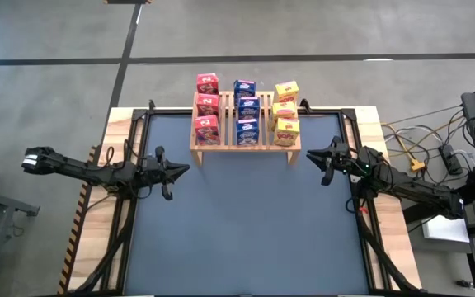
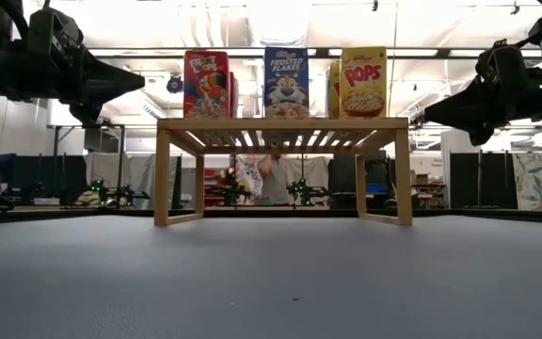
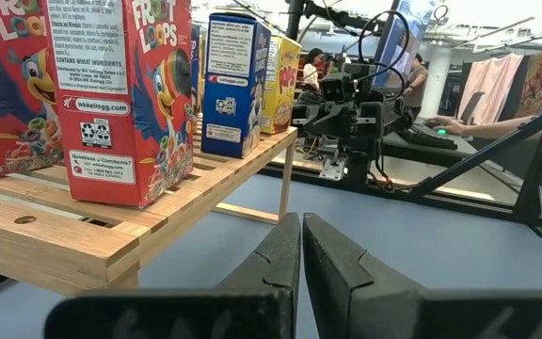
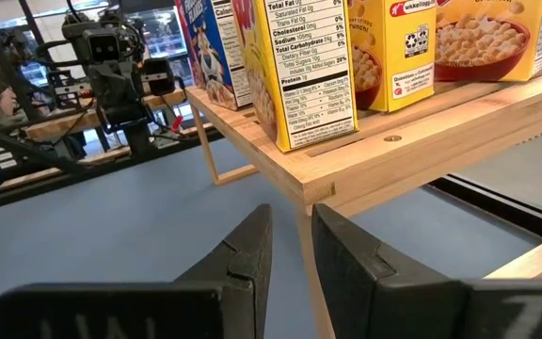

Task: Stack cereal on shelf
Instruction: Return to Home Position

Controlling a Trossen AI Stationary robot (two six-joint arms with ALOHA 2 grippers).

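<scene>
The light wooden rack (image 1: 246,142) stands on its short legs at the far middle of the blue mat. On its slats stand small cereal boxes in three columns: three red (image 1: 207,106) on the left, three blue (image 1: 246,109) in the middle, three yellow (image 1: 285,110) on the right. In the low view the front boxes are red (image 2: 206,83), blue (image 2: 287,82) and yellow (image 2: 363,81). My left gripper (image 1: 185,170) hovers shut and empty near the rack's left front leg. My right gripper (image 1: 312,155) hovers empty just right of the rack, shut but for a thin slit.
Black frame rails (image 1: 141,124) run along the mat's edges. Cables and gear (image 1: 435,153) lie beyond the table's right side. A person's hand (image 3: 454,125) and workstations show in the room behind. The open mat (image 1: 246,231) lies in front of the rack.
</scene>
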